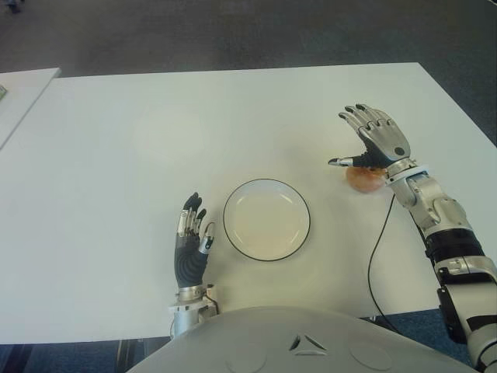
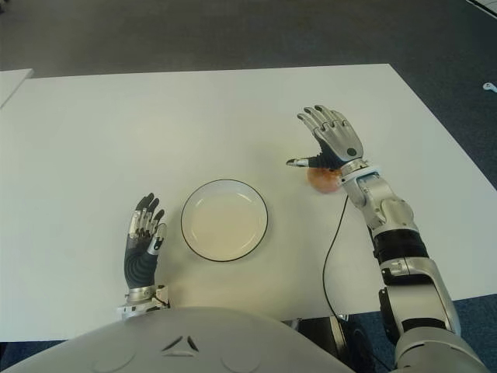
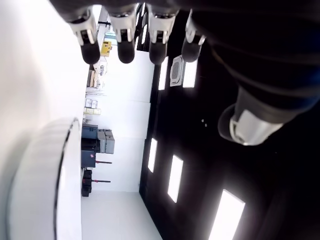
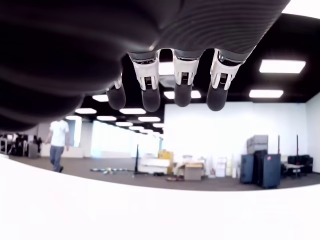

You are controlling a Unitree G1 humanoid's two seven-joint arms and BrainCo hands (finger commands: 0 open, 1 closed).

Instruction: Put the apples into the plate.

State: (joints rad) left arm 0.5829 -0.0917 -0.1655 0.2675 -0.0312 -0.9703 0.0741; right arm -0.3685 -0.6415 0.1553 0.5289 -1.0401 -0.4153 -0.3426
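The left hand [image 1: 189, 247] shows at the near edge of the white surface [image 1: 116, 155], just left of the plate [image 1: 266, 219]. Its fingers [image 1: 187, 220] are extended and relaxed, and hold nothing. The plate is white with a dark rim and carries nothing. To its right, a thin black cable [image 1: 376, 249] runs across the surface toward the near edge. The right hand [image 1: 378, 143] is positioned right of the plate, palm down, fingers spread and released. One apple [image 1: 363, 179] lies on the surface directly beneath the heel of this hand and the wrist; the hand covers a small part of it, so contact cannot be determined. The apple is apart from the plate.

The left wrist view shows the plate rim [image 3: 62, 165] edge-on beside the extended fingers. The right wrist view shows four straight fingertips [image 4: 182, 95] with no apple between them, a room behind, and a person [image 4: 57, 144] far off. The eye views show neither room nor person.
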